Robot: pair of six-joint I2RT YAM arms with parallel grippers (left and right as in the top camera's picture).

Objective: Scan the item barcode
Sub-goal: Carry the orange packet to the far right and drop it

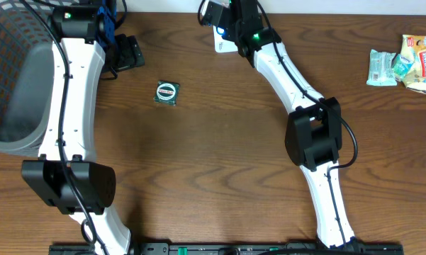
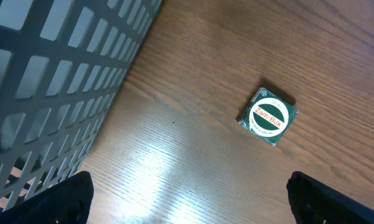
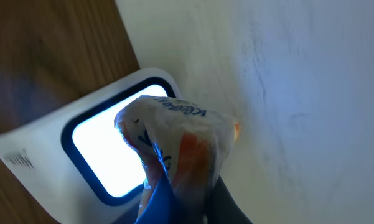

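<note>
My right gripper [image 3: 190,210] is shut on the item, a crinkled white, orange and blue packet [image 3: 174,137]. The packet hangs right in front of the glowing window of the white scanner [image 3: 50,155]; I see no barcode on it. From overhead the scanner [image 1: 220,45] sits at the table's far edge, with the right gripper [image 1: 227,27] above it and the packet hidden under the arm. At the far left, my left gripper [image 1: 127,51] is open and empty over bare wood, its dark fingertips [image 2: 59,200] spread wide.
A small green Zam-Buk tin [image 1: 167,93] lies on the wood, ahead of the left gripper [image 2: 190,210] and apart from it, the same tin [image 2: 269,116] in the wrist view. A grey mesh basket [image 1: 14,71] stands at the far left. Several snack packets [image 1: 404,64] lie at the far right.
</note>
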